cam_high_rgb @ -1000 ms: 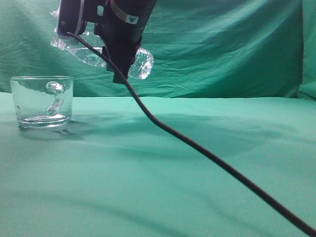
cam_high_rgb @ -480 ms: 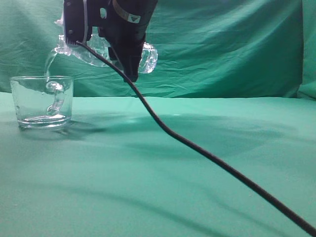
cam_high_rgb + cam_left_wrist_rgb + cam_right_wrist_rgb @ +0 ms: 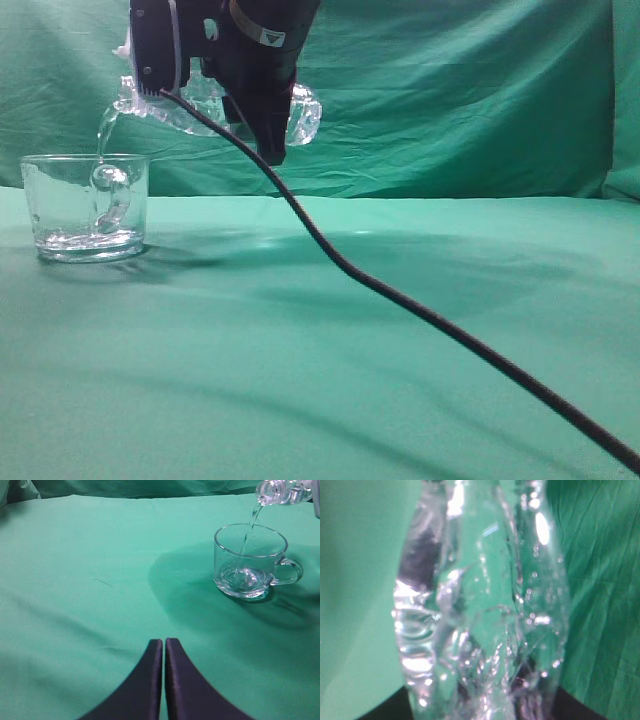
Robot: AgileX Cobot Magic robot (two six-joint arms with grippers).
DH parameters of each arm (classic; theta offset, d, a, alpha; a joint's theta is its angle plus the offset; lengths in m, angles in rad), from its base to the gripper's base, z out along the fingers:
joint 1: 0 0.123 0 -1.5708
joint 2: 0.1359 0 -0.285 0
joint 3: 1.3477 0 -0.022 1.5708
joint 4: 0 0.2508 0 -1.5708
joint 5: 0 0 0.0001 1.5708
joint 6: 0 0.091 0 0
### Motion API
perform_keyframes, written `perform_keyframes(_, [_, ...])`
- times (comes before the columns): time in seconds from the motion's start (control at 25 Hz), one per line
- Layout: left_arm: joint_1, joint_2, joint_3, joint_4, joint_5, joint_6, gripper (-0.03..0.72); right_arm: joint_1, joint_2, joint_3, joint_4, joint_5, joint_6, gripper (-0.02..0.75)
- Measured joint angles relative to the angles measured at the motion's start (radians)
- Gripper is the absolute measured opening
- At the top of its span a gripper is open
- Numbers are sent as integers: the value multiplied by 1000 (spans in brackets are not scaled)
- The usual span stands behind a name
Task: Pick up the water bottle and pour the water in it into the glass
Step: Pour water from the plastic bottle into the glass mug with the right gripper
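Observation:
The clear water bottle [image 3: 300, 112] lies almost level in the air, neck to the left, above the glass [image 3: 85, 205]. My right gripper [image 3: 255, 110] is shut on the bottle's body; the bottle [image 3: 480, 610] fills the right wrist view. A thin stream of water [image 3: 103, 135] falls from the neck into the glass. In the left wrist view the bottle's mouth [image 3: 272, 491] pours water [image 3: 248, 527] into the handled glass [image 3: 250, 562], which holds a little water at its base. My left gripper [image 3: 164, 645] is shut and empty, low over the cloth, well short of the glass.
A green cloth [image 3: 400, 400] covers the table and the backdrop. A black cable [image 3: 430, 315] hangs from the right arm and runs down across the cloth to the lower right corner.
The bottle has tipped further, neck down, and moved slightly right. Water now streams into the glass, and the level in the glass has risen a little.

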Motion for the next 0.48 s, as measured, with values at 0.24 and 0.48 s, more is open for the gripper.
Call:
perform_keyframes(0.24, [0,0,0,0,0,0,0,0,0,0,0,21,-43,287])
perform_keyframes(0.48, [0,0,0,0,0,0,0,0,0,0,0,32,-64,287])
